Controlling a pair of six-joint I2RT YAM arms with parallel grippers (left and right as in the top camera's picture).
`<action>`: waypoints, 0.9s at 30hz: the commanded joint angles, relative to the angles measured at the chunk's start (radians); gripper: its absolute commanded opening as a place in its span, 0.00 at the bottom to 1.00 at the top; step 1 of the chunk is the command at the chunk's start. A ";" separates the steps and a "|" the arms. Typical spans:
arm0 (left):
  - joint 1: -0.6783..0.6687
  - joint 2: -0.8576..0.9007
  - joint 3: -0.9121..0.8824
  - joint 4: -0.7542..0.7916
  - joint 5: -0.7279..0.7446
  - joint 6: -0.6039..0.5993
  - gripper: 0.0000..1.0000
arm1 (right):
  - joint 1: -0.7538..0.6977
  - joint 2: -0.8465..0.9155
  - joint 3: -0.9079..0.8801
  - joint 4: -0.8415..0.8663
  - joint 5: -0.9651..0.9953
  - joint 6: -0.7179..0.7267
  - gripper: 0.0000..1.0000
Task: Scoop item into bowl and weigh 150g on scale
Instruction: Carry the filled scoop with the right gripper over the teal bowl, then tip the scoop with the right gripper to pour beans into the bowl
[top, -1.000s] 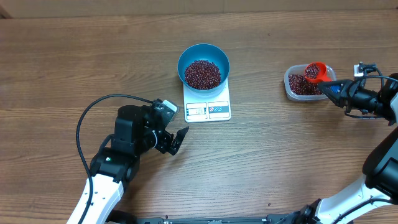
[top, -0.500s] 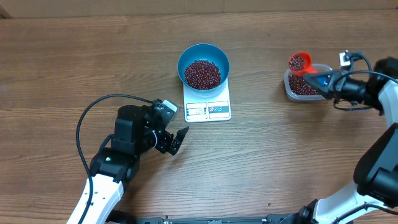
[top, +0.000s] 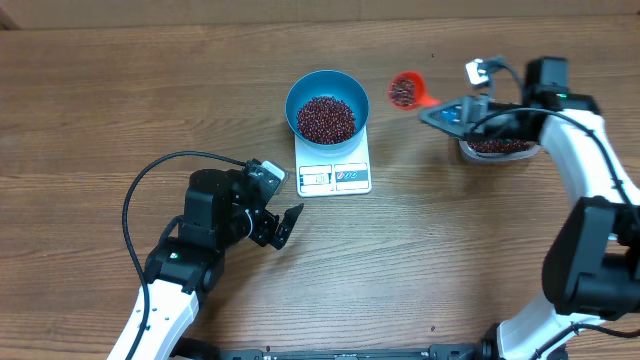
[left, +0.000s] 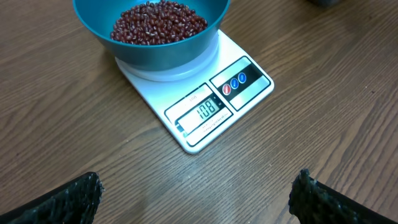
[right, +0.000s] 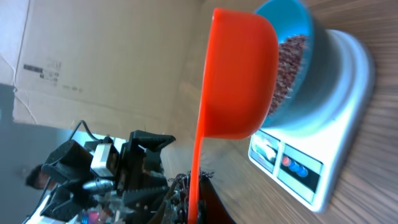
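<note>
With its fingers clamped together on the orange scoop (top: 424, 98), the right hand (top: 452, 112) holds it over the counter (top: 120, 90) between the tub (top: 495, 150) and the blue bowl (top: 292, 100) of beans (top: 326, 118) on the scale (top: 335, 178). The left hand (top: 282, 198) gapes wide apart near the scale, touching nothing.

scoop (top: 424, 98): orange, you see it just left of the tub (top: 466, 150).
tub: clear plastic, far right on your table (top: 450, 250).
table: wood grain.
cardboard (right: 93, 56): behind, right wrist view.
</note>
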 joint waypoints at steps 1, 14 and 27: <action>0.003 0.008 0.000 0.001 -0.002 -0.011 1.00 | 0.075 -0.031 0.027 0.088 0.048 0.201 0.04; 0.003 0.008 0.000 0.001 -0.002 -0.011 1.00 | 0.334 -0.031 0.069 0.299 0.438 0.451 0.04; 0.003 0.008 0.000 0.001 -0.002 -0.011 0.99 | 0.516 -0.031 0.235 0.068 1.016 0.311 0.04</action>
